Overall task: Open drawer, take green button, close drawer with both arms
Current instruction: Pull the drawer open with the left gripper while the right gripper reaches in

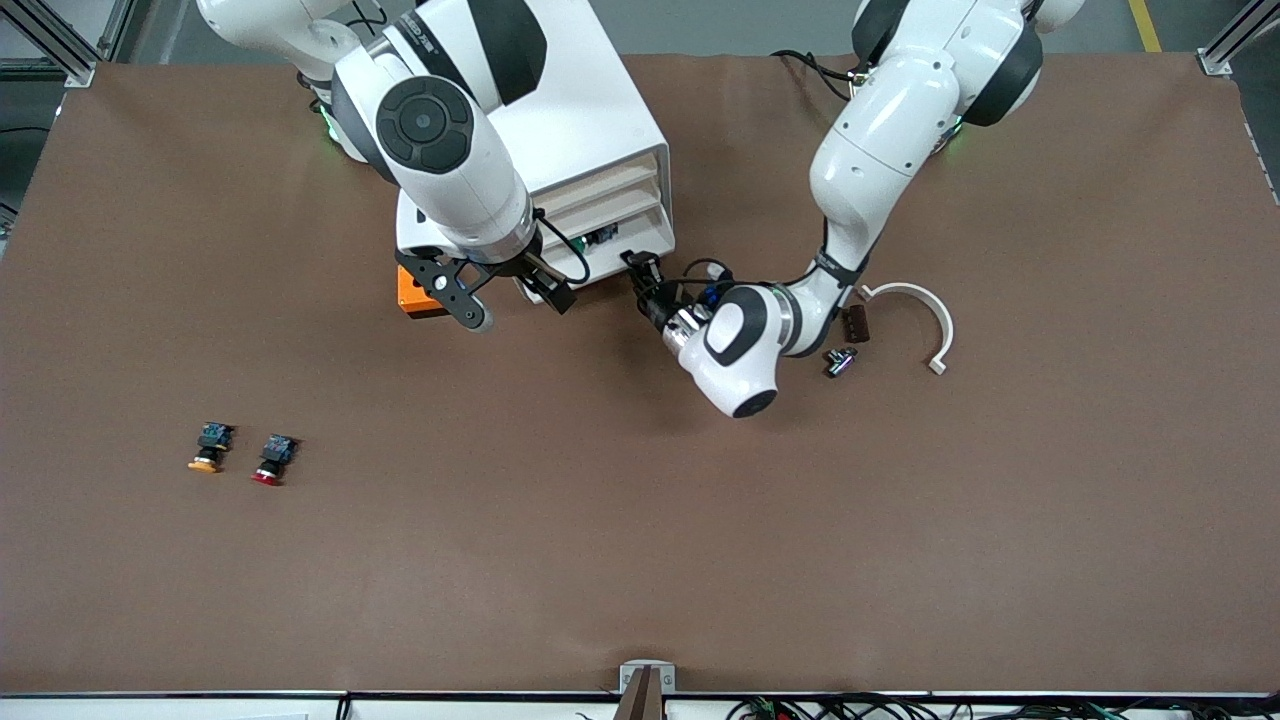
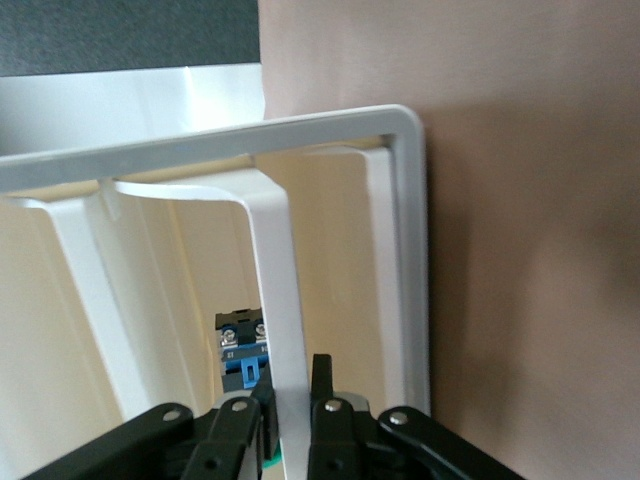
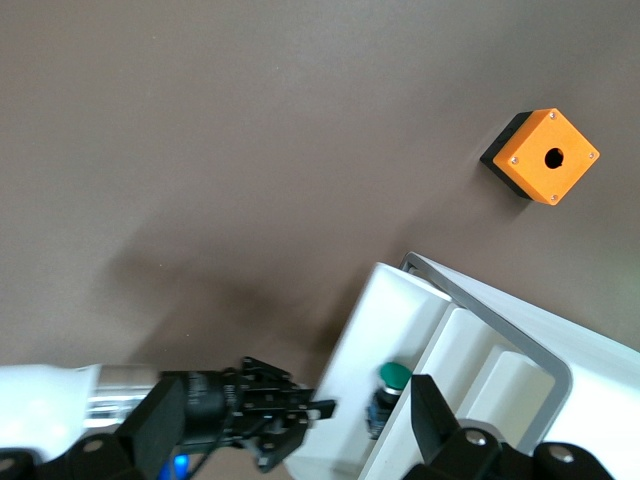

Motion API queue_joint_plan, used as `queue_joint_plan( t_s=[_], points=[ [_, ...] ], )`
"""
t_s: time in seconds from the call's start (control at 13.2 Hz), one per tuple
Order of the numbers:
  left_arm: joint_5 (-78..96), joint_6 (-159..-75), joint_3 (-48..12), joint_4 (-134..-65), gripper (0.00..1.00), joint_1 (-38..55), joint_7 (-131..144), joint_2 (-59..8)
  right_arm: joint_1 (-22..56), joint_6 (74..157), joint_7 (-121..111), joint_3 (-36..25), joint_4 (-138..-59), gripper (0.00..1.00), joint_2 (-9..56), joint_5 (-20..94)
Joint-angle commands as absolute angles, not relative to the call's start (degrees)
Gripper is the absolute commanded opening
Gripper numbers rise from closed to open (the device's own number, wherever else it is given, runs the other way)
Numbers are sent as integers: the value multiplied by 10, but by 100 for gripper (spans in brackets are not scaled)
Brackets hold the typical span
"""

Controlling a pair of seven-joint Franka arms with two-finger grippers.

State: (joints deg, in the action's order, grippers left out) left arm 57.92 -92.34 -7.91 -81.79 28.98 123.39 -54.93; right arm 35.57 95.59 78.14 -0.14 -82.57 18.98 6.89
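Looks light, rigid, smooth-capped: button (image 3: pixel 392 385) lying in the open drawer (image 3: pixel 450 345), best pinched across its black body, left end effector (image 2: pixel 290 420) clamped on the drawer's front, right end effector (image 1: pixel 515 290) wide above it.

Orange box (image 1: pixel 420 297) beside cabinet; orange-capped button (image 1: pixel 208 449), red-capped button (image 1: pixel 272 460) adjacent.

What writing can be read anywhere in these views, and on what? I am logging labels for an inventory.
Dark print on the right arm: too small and blurred to read.
Nothing legible on the left arm, the white drawer cabinet, the green-capped button, the orange box, or the orange-capped button and red-capped button.
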Motion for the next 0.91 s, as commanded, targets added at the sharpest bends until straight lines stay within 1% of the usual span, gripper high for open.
queue_joint_plan(
  t_s=[0.0,0.15,0.3,0.38,0.45,0.53,0.61,0.68,0.83],
  points=[
    [581,-927,-78,-799,0,257,1184,-554,360,952,776,-6,-811,100,214,75],
    [576,-925,-74,-790,0,243,1181,-553,373,954,783,-7,-812,100,226,70],
    [572,-924,-66,-784,0,233,1171,-554,378,975,801,-7,-823,100,233,71],
    [572,-924,-60,-784,2,231,1160,-554,385,997,827,-7,-836,100,236,71],
    [572,-923,-50,-784,9,231,1149,-554,394,1011,852,-7,-843,100,241,70],
    [572,-921,-47,-784,28,229,1141,-553,402,1014,866,-7,-843,100,250,69],
    [572,-921,-46,-784,79,227,1129,-553,411,1015,872,-7,-843,100,258,65],
    [571,-920,-45,-784,100,226,1123,-552,423,1015,880,-7,-843,100,269,65],
    [553,-905,-33,-770,100,227,1122,-553,445,1023,904,-7,-847,100,288,62]
  ],
)
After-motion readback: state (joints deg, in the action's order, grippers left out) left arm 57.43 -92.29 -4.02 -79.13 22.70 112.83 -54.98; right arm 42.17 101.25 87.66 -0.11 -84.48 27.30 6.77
